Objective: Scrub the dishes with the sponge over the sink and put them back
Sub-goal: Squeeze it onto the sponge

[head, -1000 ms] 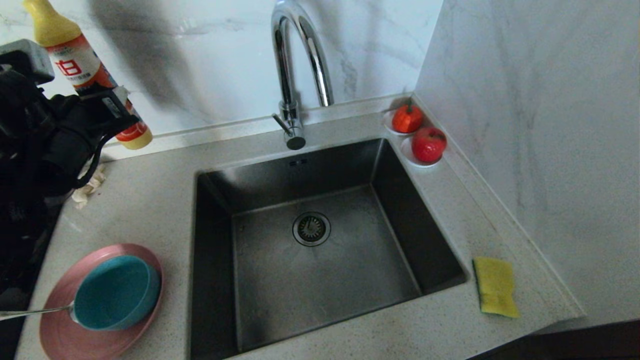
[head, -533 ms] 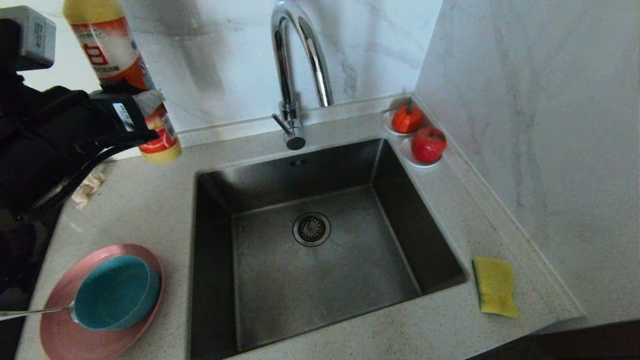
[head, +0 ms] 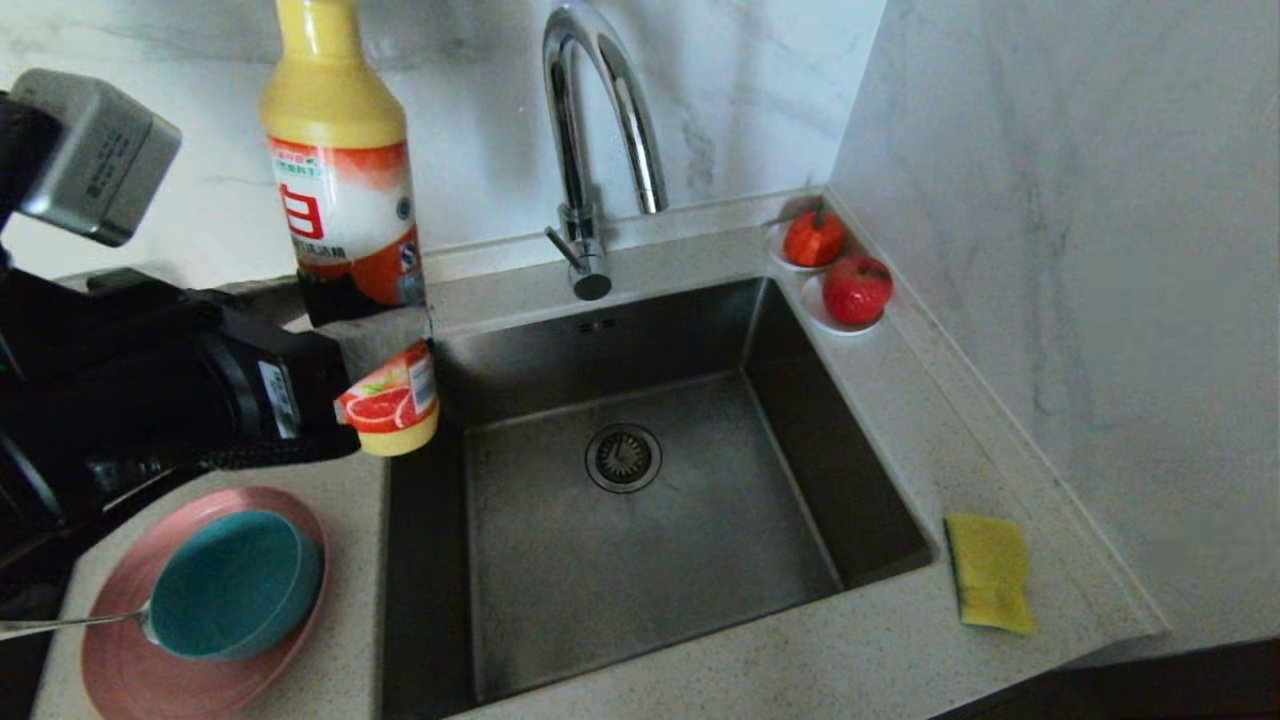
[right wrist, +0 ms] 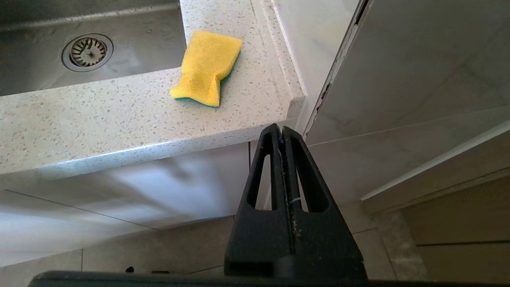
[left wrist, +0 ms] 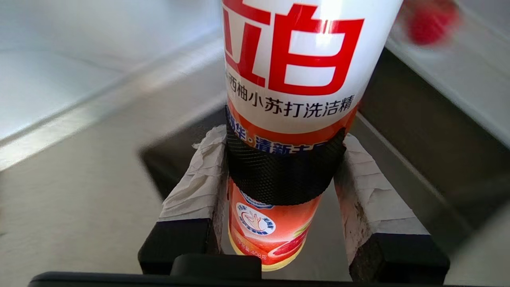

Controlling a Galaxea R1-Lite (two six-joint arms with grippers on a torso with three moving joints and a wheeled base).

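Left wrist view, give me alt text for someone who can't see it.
The left tool grips an upright orange-and-white detergent bottle between two padded fingers. Behind it are the pale countertop and the dark sink.

Upper left of the head view: yellow bottle [head: 342, 170] with red-and-white label. Lower left: pink plate [head: 130, 670], teal bowl [head: 235, 585]. Lower right: yellow sponge [head: 990, 572] on speckled grey-white counter [head: 880, 640]. Dark grey sink [head: 640, 540].

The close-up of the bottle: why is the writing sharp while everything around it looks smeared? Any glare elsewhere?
Left wrist view: the bottle, clamped in the left pincer, is crisp, with a white glare streak on its label; the counter and a red thing behind are blurred. Head view: the tap carries bright reflections, and the sink is dim.
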